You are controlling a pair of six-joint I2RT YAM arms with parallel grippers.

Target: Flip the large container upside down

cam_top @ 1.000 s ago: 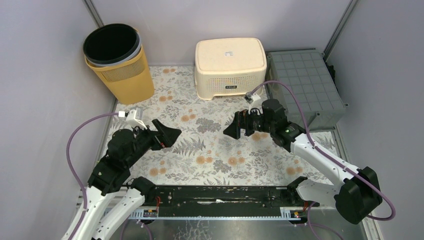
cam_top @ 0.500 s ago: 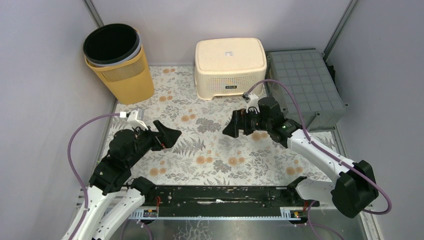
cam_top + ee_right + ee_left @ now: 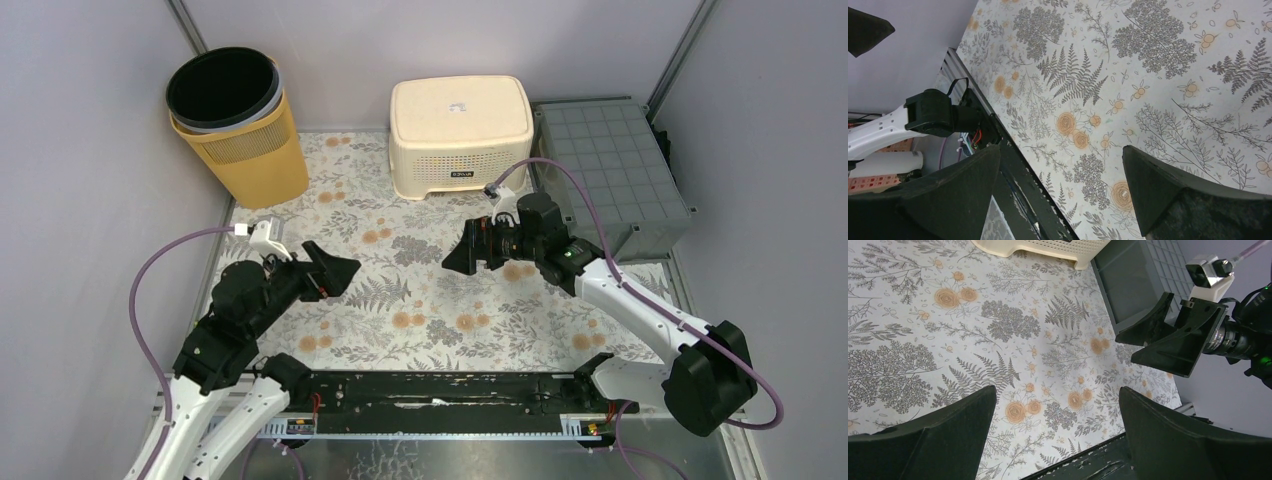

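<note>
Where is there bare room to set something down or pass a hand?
Bare: floral mat between left hand and right hand, forward to the black rail; also the gap between yellow bin and cream container. Crowded: back right, cream container beside grey crate.

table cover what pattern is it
Table cover: grey ferns, orange flowers on white; best in left wrist view.

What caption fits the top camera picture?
Left gripper and right gripper hang open above the flowery mat, cream box behind.
</note>
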